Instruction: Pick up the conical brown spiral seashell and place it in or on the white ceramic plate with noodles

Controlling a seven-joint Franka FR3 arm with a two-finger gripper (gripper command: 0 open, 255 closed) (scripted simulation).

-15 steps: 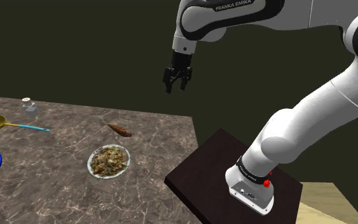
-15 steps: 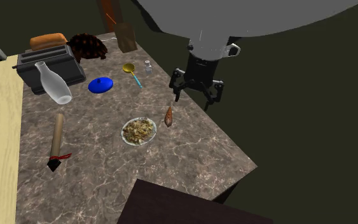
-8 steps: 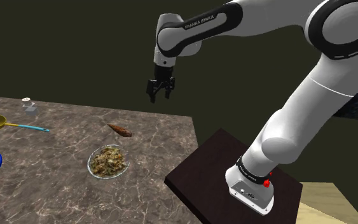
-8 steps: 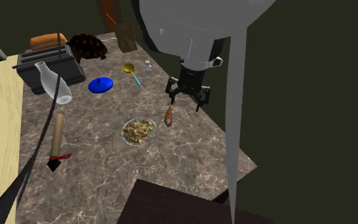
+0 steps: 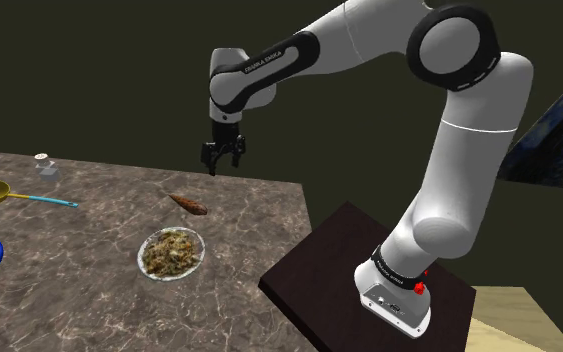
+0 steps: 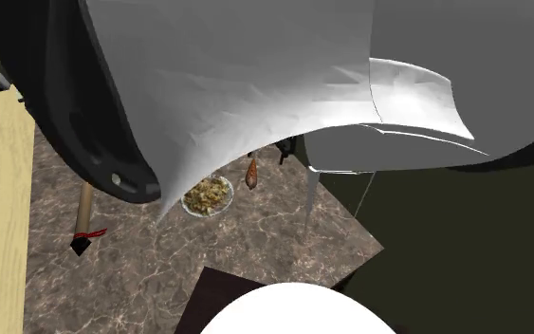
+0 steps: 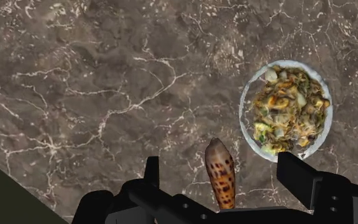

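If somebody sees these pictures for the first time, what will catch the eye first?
The big white arm arches from its stand over the dark veined counter, its black gripper open above a brown spotted seashell. Close beside the shell, not touching it, sits a white plate heaped with noodles.

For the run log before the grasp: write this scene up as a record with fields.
gripper: open, raised over the table, holding nothing
seashell: brown, spotted, lying on the table, untouched, in line between the fingers
plate: white, filled with noodles, beside the seashell, not touching it
table: dark marbled top
task state: seashell not yet picked up
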